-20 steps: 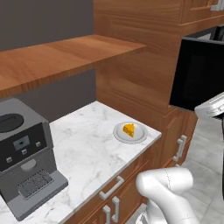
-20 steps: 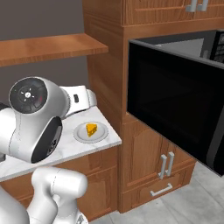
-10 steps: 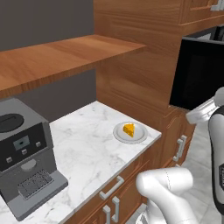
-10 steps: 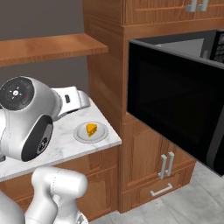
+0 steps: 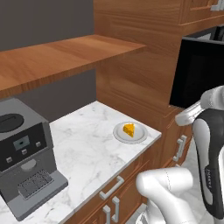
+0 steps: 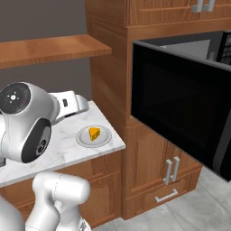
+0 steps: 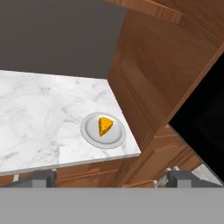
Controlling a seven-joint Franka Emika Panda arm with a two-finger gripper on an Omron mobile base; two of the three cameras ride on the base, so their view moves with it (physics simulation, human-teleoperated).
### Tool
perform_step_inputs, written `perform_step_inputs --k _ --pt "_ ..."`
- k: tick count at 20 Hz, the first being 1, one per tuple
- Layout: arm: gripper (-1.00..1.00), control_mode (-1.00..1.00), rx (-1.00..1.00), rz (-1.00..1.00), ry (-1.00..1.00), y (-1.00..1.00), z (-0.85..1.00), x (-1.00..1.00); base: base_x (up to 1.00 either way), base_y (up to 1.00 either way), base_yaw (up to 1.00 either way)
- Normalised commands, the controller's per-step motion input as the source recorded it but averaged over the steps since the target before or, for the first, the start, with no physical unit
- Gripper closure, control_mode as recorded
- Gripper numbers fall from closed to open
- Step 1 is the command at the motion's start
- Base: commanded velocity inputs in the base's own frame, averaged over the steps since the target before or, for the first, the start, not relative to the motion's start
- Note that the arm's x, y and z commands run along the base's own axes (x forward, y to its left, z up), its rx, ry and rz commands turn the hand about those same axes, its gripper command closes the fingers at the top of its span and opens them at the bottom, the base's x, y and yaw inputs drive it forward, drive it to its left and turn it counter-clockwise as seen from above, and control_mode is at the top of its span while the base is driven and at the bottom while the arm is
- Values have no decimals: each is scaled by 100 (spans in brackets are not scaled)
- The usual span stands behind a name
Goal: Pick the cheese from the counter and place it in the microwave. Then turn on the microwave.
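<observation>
Veined marble counter (image 5: 83, 148): round grey plate (image 5: 130, 133), holed orange cheese (image 5: 128, 129) wedge.

The orange-yellow cheese (image 7: 105, 125) wedge lies on a plate (image 7: 89, 131) near the counter (image 7: 39, 109) edge beside the open microwave (image 6: 180, 103).

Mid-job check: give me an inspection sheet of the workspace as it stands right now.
Surface: white marble counter over wooden drawers.
Job's things: cheese lies on a round grey plate near the counter's corner; microwave door stands open.
Clutter: coffee machine at the counter's far end from the plate.
Grippers: gripper open, holding nothing, off the counter's edge and facing the cheese.
Cables: nothing seen.
Surroundings: wooden shelf above the counter; cabinet doors below the microwave.
</observation>
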Motion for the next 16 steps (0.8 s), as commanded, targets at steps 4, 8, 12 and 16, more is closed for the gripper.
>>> perform_step_inputs --k 4,8,12,16 --pt "-100 -100 -1 -8 6 32 -7 25 0 0 0" --pt "-100 -100 -1 -9 8 34 -7 25 0 0 0" --pt "-100 -100 -1 -10 8 26 -7 24 0 0 0" --pt "-100 -100 0 -11 6 12 -11 29 0 0 0"
